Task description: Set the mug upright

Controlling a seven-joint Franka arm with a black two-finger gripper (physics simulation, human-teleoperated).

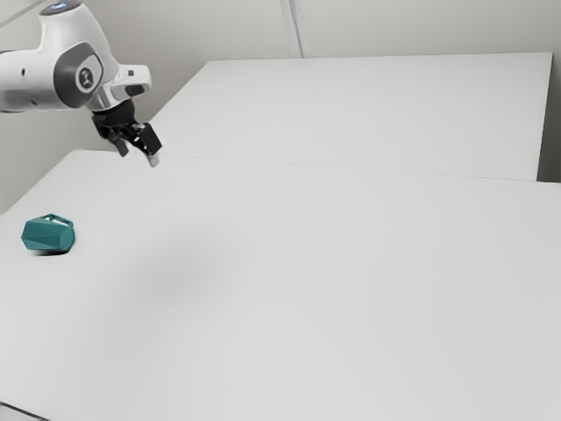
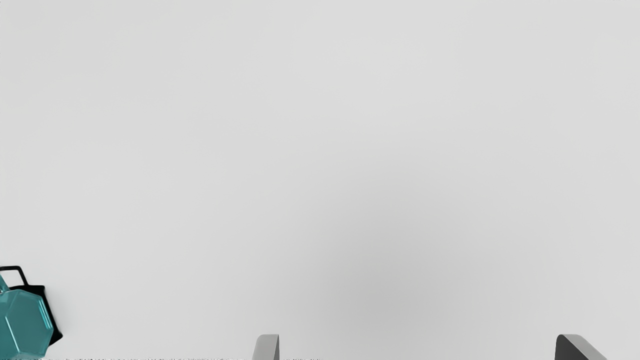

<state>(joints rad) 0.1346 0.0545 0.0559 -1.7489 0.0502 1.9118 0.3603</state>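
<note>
Empty hand (image 1: 138,157), wide open

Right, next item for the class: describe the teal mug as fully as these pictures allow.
The mug is teal, with flat, angular facets and a loop handle along its upper side in the exterior view. Bright glints suggest a smooth, glossy surface; whether ceramic or plastic, I cannot tell. It lies on its side on the white table, near the exterior view's left edge, casting a dark shadow. It touches the table, while the open claw is well clear of it.
</note>
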